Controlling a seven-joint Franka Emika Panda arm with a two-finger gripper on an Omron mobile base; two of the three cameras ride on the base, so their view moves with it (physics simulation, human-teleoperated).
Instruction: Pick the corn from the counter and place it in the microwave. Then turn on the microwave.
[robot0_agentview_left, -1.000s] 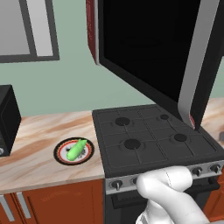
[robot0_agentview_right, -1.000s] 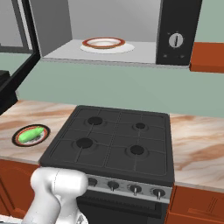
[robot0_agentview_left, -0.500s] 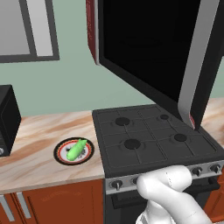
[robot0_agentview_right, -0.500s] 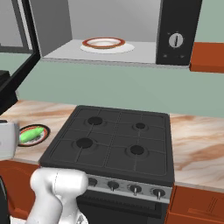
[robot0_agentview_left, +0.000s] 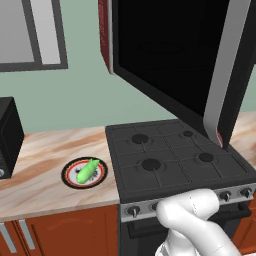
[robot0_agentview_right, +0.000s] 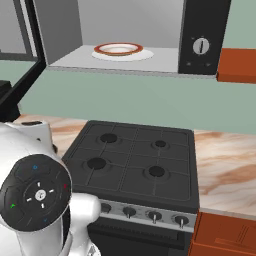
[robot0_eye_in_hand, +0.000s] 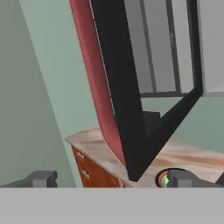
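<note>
In the left base view, the small bright-green tapered corn (robot0_agentview_left: 87, 170) is lying on a round plate with a black and red rim (robot0_agentview_left: 70, 178), which is sitting on the beige marble-look counter with pinkish-brown veins (robot0_agentview_left: 45, 187), just to the left of the black four-burner gas stovetop (robot0_agentview_left: 175, 155). The large black-fronted microwave with a dark-red side (robot0_agentview_left: 106, 40) is hanging above the stovetop, and its glossy dark door with silver-grey trim (robot0_agentview_left: 180, 65) is standing swung open over the burners. A smaller black box (robot0_agentview_left: 9, 137) is sitting at the far left of the counter. The white arm (robot0_agentview_left: 192, 225) is rising at the lower right. In the right base view, the microwave's grey interior (robot0_agentview_right: 130, 57) is lying open, and a round white plate with a red rim (robot0_agentview_right: 118, 49) is resting inside it; a dial (robot0_agentview_right: 201, 46) is showing on the black control panel to the right. The stovetop is lying below, and the counter is continuing to its right. In the hand view, the gripper (robot0_eye_in_hand: 111, 179) is standing with its two dark fingertips (robot0_eye_in_hand: 41, 178) spread fully apart and nothing between them. Beyond them, the door's dark edge is crossing the picture, and part of the rimmed plate with a sliver of green is showing beside the right fingertip.
</note>
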